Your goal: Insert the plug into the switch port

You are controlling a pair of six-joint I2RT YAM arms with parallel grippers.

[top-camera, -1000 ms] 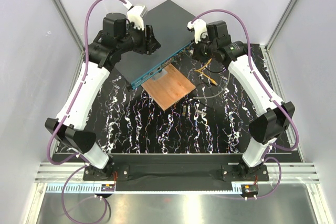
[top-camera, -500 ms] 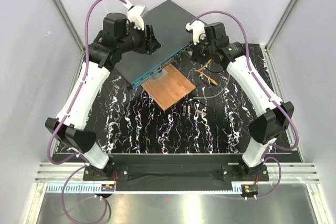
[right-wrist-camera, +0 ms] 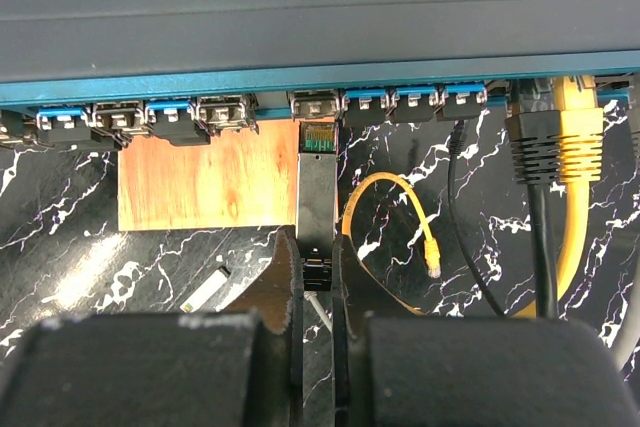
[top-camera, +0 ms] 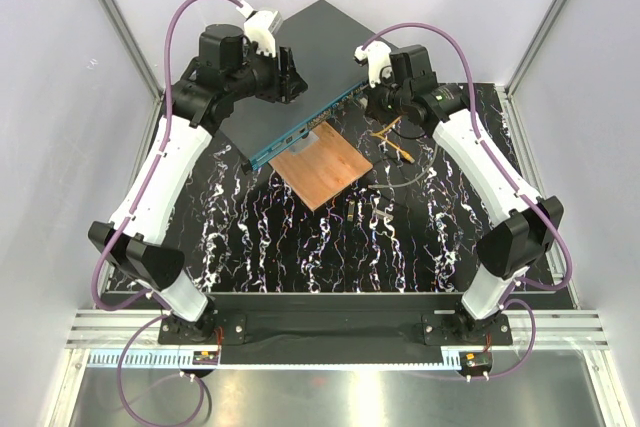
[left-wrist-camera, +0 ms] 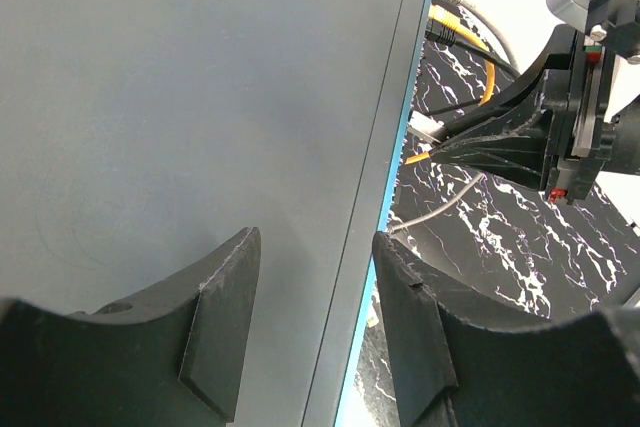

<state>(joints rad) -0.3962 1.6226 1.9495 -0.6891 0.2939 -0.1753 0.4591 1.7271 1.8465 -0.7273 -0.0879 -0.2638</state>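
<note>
Black marbled tabletop [top-camera: 300,247] sits between plain white walls. The switch [top-camera: 300,62] lies slantwise at the middle of the far edge, one corner reaching past that edge and its blue port face turned toward the near right corner. A brown board [top-camera: 322,167] lies just in front of that face.

The right gripper [right-wrist-camera: 318,247] is the nearer arm to the ports; its fingers are pressed onto the plug [right-wrist-camera: 318,182], pinching its rear end. The plug's long axis runs straight out from the fingers, square to the port row. Its tip sits directly below an empty socket [right-wrist-camera: 314,104], just short of the mouth or at it; I cannot tell whether it has entered. By my judgement, the coming move is a straight push along that axis.

The left gripper [left-wrist-camera: 315,247] hangs over the switch's flat top near the blue edge with its fingers spread and holding nothing; whether it touches the lid I cannot tell. A yellow cable [right-wrist-camera: 575,147] already occupies a socket toward the right end.
</note>
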